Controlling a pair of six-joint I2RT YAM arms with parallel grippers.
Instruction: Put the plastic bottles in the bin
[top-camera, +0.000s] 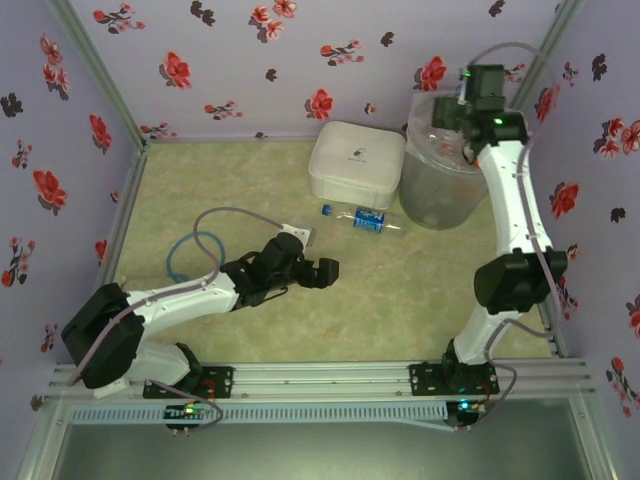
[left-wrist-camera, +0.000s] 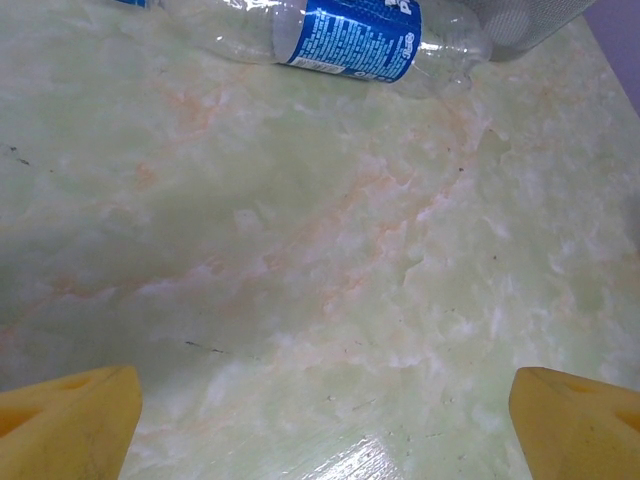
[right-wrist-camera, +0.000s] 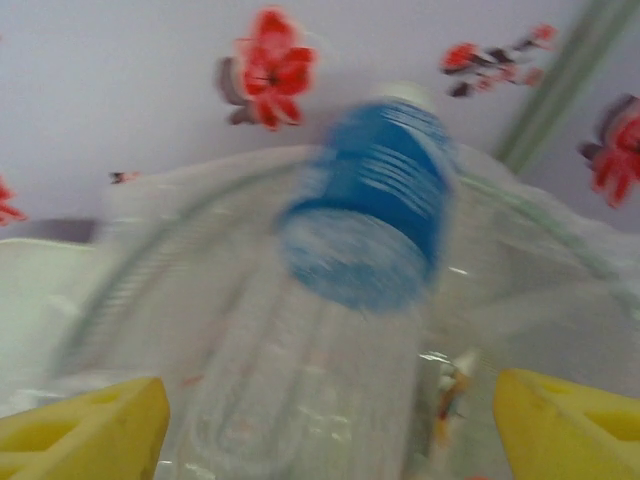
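Two wide-spread grippers: the right gripper (right-wrist-camera: 328, 382) is hovering over the translucent grey round bin (top-camera: 440, 195), seemingly dropping in a clear blue-labelled plastic bottle (right-wrist-camera: 370, 210), while the left gripper (left-wrist-camera: 325, 378) is facing a second bottle (left-wrist-camera: 350, 35) lying nearby.

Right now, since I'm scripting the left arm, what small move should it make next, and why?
Probably ease the left gripper forward toward the blue-labelled bottle lying on the table near the bin: its fingers stand wide apart with nothing between them, while the right gripper is over the bin with a second bottle.
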